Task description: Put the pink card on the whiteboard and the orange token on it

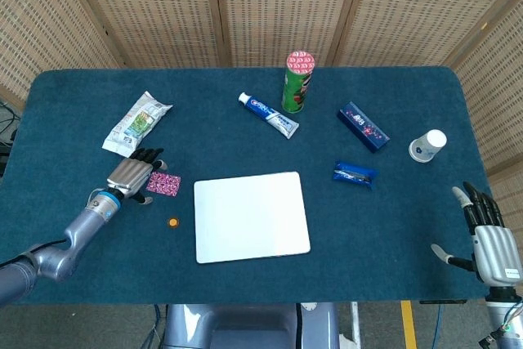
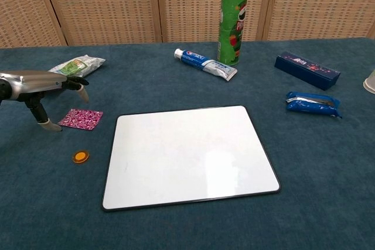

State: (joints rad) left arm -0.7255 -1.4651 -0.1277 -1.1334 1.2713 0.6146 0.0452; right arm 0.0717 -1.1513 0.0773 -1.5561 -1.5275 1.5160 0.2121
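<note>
The pink card [image 1: 164,183] [image 2: 81,119] lies flat on the blue cloth, left of the whiteboard [image 1: 251,216] [image 2: 187,154]. The small orange token [image 1: 172,222] [image 2: 81,157] sits on the cloth below the card, off the board's left edge. My left hand [image 1: 133,175] [image 2: 44,86] is down at the table just left of the card, fingers spread, holding nothing. My right hand [image 1: 489,239] stays at the table's near right corner with fingers apart and empty; the chest view does not show it.
A silver snack packet [image 1: 136,123] lies behind the left hand. Toothpaste tube [image 1: 268,114], green chip can [image 1: 298,82], dark blue box [image 1: 363,127], blue wrapper [image 1: 355,173] and white cup [image 1: 427,145] spread across the back and right.
</note>
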